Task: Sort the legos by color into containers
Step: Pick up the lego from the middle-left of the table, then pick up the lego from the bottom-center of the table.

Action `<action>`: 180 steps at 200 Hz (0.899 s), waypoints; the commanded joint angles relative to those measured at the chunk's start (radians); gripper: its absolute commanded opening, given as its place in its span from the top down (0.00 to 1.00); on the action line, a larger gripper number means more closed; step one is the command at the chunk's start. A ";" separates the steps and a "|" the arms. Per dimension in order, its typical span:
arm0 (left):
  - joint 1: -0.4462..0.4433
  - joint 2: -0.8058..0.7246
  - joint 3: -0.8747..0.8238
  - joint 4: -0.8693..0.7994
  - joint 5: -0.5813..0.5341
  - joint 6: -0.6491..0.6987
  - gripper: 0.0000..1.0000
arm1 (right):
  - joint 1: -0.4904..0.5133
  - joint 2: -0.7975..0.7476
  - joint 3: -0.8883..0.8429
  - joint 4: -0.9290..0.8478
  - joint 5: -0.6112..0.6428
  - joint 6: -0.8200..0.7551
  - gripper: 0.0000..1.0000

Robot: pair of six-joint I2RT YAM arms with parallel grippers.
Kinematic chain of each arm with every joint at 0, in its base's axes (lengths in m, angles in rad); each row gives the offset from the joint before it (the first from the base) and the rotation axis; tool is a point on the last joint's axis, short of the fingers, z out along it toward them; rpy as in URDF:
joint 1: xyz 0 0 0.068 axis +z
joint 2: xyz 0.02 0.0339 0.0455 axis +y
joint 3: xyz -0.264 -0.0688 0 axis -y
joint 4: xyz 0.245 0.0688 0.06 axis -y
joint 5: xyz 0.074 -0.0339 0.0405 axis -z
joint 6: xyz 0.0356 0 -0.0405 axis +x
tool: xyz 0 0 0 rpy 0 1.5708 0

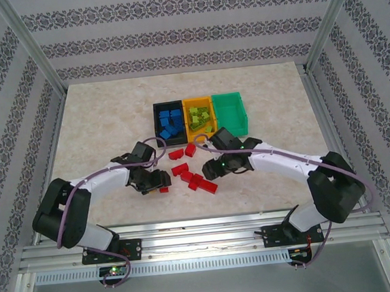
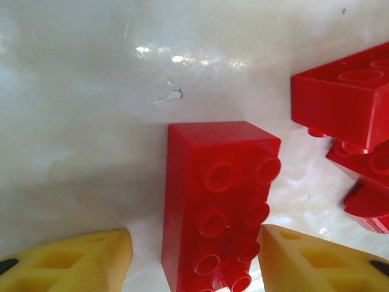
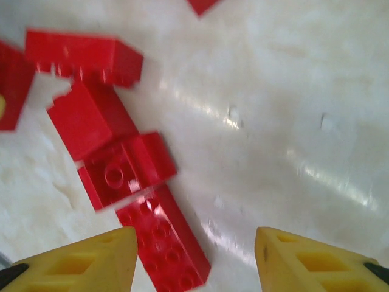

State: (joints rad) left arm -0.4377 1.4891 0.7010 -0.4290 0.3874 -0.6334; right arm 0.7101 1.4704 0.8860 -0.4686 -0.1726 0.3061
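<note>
As left claw [image 2: 194, 249] straddles red lego [image 2: 213, 201], right claw [image 3: 194, 252] spread

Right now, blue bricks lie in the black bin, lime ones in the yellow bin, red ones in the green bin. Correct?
No. The top external view shows the red bricks on the table, not in the green bin. The rest holds.

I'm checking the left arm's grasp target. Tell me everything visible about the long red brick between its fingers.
The long red brick is glossy plastic with two rows of studs. It lies on the pale table, apart from other red bricks to its right. The left gripper is open, yellow fingers flanking its near end, not gripping it.
</note>
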 commanded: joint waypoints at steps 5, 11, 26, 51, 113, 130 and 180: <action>-0.062 0.099 0.012 0.244 0.066 0.024 0.55 | 0.026 -0.041 -0.041 -0.039 0.014 -0.034 0.45; -0.063 0.101 0.015 0.246 0.065 0.022 0.60 | 0.034 -0.039 -0.046 -0.039 0.013 -0.038 0.45; -0.065 0.100 0.020 0.244 0.061 0.021 0.66 | 0.050 -0.018 -0.055 -0.037 0.025 -0.041 0.45; -0.067 0.055 0.022 0.233 0.042 0.017 0.72 | 0.081 0.043 -0.042 -0.031 0.027 -0.045 0.45; -0.067 -0.115 0.072 0.123 -0.043 0.035 0.74 | 0.125 0.150 -0.028 -0.002 0.056 -0.053 0.45; -0.067 -0.144 0.080 0.122 -0.053 0.028 0.74 | 0.124 0.161 -0.036 0.006 0.061 -0.049 0.53; -0.067 -0.132 0.168 0.101 -0.056 0.040 0.73 | 0.110 0.107 -0.096 0.055 0.045 -0.035 0.75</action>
State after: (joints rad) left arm -0.4976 1.3407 0.7979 -0.3084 0.3428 -0.6250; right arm 0.8272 1.5917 0.8375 -0.4664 -0.1314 0.2626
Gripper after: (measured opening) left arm 0.294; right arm 0.304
